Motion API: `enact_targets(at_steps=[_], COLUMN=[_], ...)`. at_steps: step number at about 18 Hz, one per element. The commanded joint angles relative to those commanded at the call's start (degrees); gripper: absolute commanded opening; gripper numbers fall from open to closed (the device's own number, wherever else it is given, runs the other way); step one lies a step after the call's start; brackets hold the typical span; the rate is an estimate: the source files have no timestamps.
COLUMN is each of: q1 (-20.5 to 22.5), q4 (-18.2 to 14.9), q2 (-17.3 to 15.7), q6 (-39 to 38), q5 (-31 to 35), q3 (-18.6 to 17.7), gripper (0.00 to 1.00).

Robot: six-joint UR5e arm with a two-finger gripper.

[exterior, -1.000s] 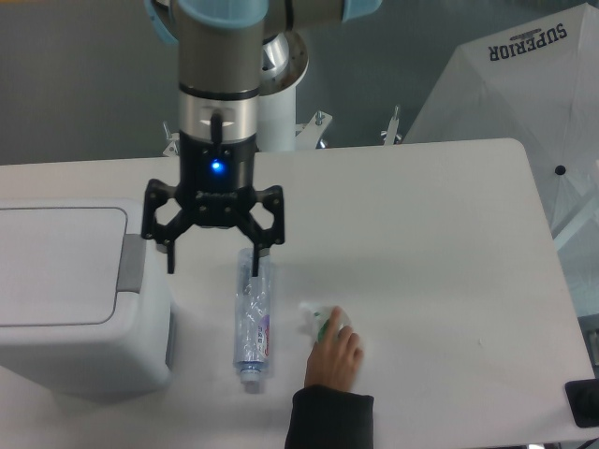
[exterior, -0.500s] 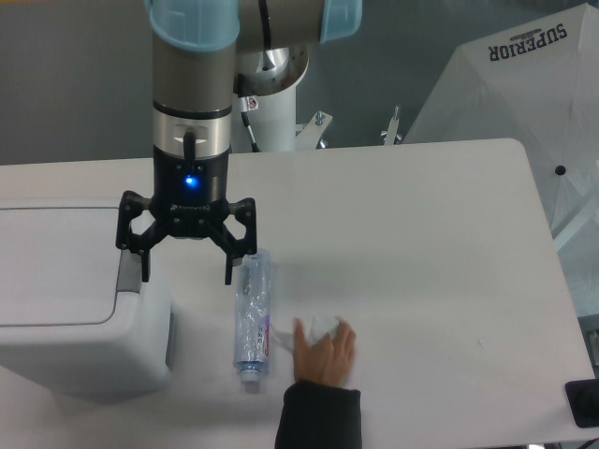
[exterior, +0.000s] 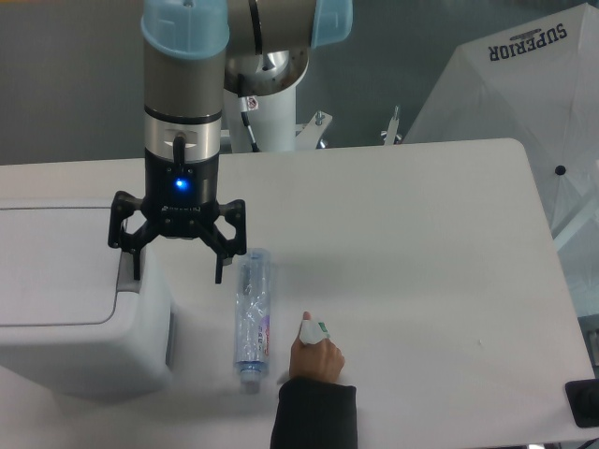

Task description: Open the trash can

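I see even, fairly bright overhead light with no harsh glare. The white desk (exterior: 421, 234) reads slightly grey-pink and flat. Shadows are soft: a faint one lies right of the bottle (exterior: 253, 313), another along the bin (exterior: 75, 309) side facing it. A blue LED glows sharply on the tool (exterior: 178, 271) body. The picture is low in resolution and mildly soft overall; the bottle label is unreadable, while the large lettering on the umbrella (exterior: 524, 103) stays legible.

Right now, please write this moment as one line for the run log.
gripper: open, above the grey tab | trash can: lid closed | bottle: lying on table | person's hand: holding small white item near bottle
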State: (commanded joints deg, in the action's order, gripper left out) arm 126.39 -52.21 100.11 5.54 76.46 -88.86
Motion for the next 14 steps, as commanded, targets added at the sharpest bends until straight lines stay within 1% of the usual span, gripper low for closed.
enact_targets(at_steps=[4,14], q1=[0.1,0.0], q4=[0.1,0.1], q2=[0.1,0.3], q6=[0.3,0.4], q5=[1.0,1.1], q3=[-0.1,-0.1], gripper=[1.00,1.00])
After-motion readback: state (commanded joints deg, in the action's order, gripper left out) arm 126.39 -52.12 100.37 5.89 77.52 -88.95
